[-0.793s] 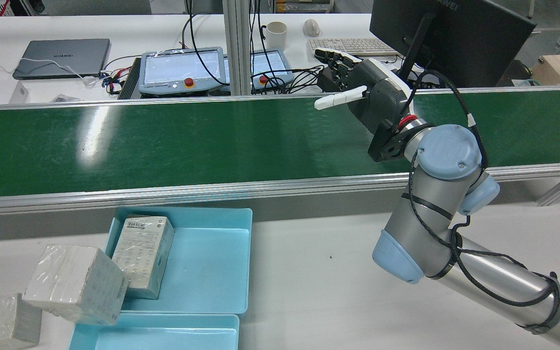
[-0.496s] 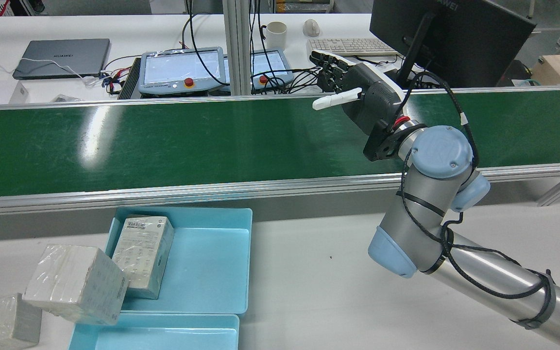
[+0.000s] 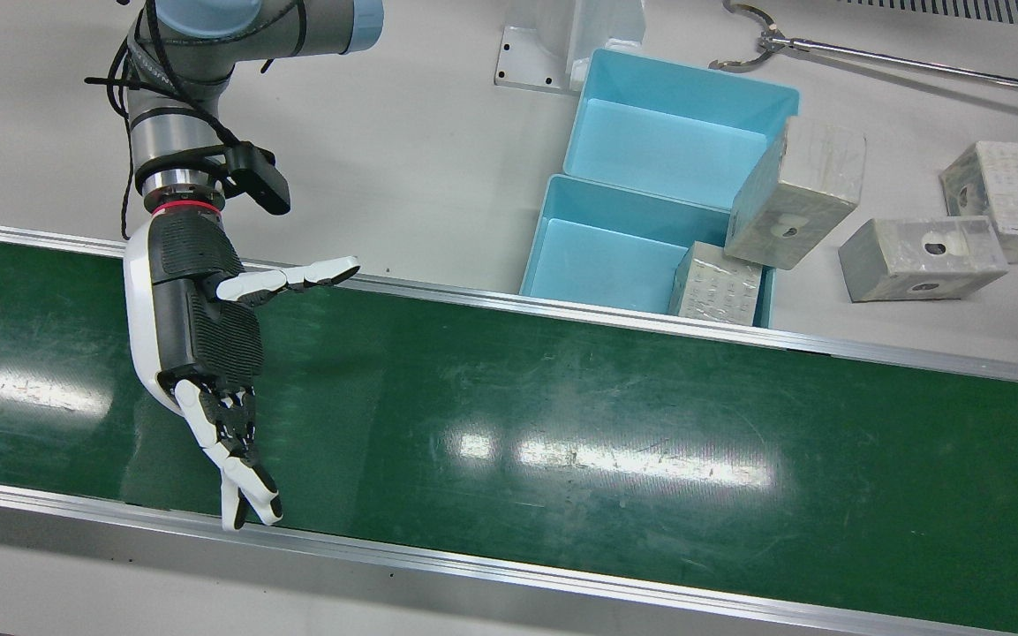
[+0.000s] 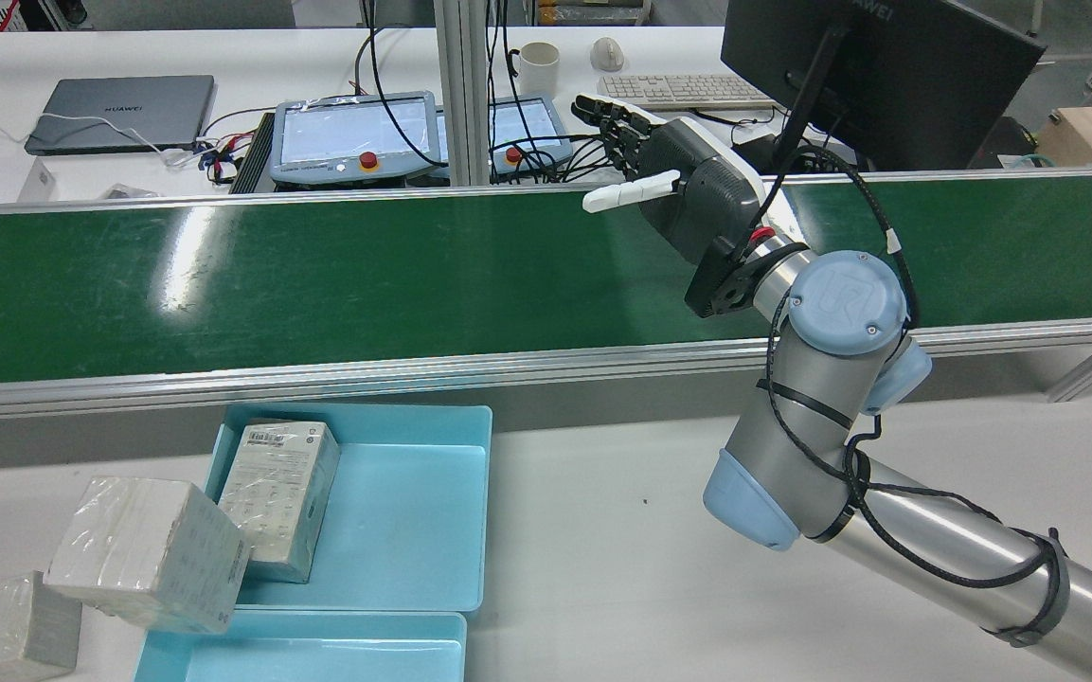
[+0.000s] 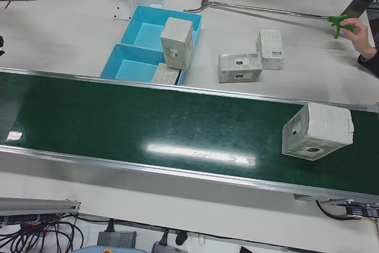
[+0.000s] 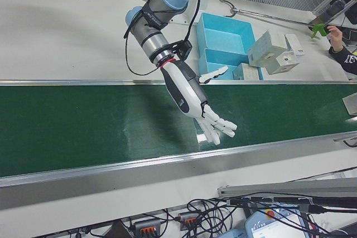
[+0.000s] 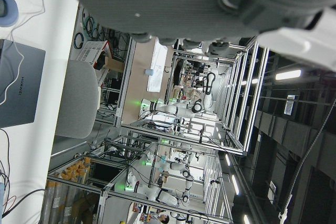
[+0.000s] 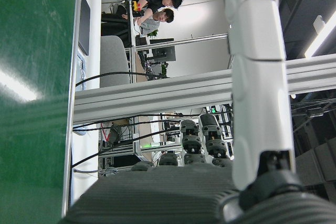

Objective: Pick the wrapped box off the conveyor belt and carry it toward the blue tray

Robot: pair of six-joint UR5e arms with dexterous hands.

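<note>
Boxes (image 3: 922, 258) beside blue tray (image 3: 601, 252)

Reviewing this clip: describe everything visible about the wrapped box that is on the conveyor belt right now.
The wrapped box is a pale, off-white, roughly cubic carton under glossy clear film, with dark round marks on the faces toward the camera. It rests on the green conveyor belt, turned at an angle to the belt's rails, at the far end from the blue trays. Nothing grips or touches it besides the belt. Only the left-front view shows it fully. The open right hand hovers over the belt elsewhere.

front: overhead | rear: high behind | both share conveyor belt (image 3: 561, 424)
</note>
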